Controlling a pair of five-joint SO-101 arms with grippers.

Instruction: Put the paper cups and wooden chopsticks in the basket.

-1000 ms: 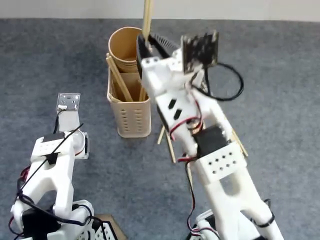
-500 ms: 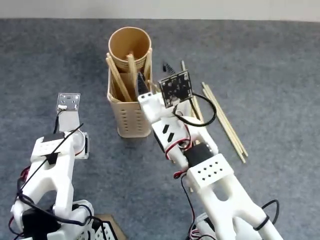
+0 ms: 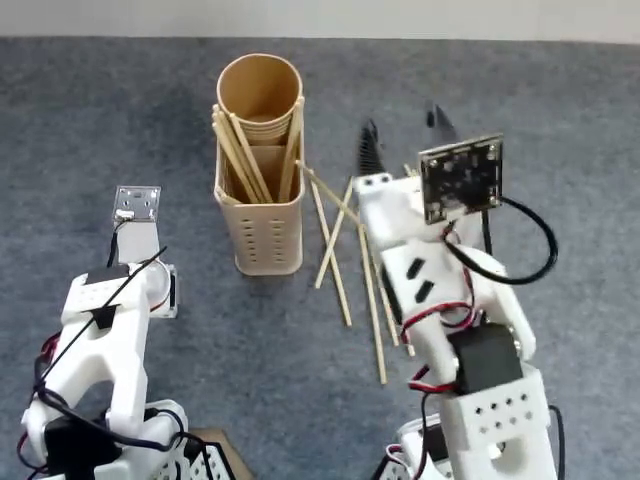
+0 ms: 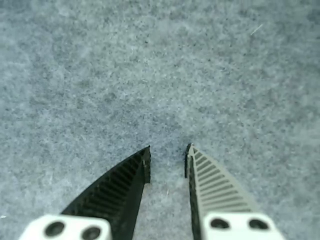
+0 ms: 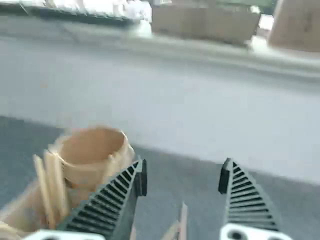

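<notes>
a stack of tan paper cups (image 3: pixel 260 90) stands in the far end of the beige perforated plastic basket (image 3: pixel 262 235), with several pale wooden chopsticks (image 3: pixel 240 160) leaning inside it beside the cups. more loose wooden chopsticks (image 3: pixel 340 292) lie crossed on the grey carpeted table (image 3: pixel 150 120) just beside the basket, under the right gripper (image 3: pixel 402 125), whose jaws are spread wide and hold nothing. the left gripper (image 4: pixel 167 160) hangs over bare carpet well apart from the basket, its jaws only narrowly parted and empty.
</notes>
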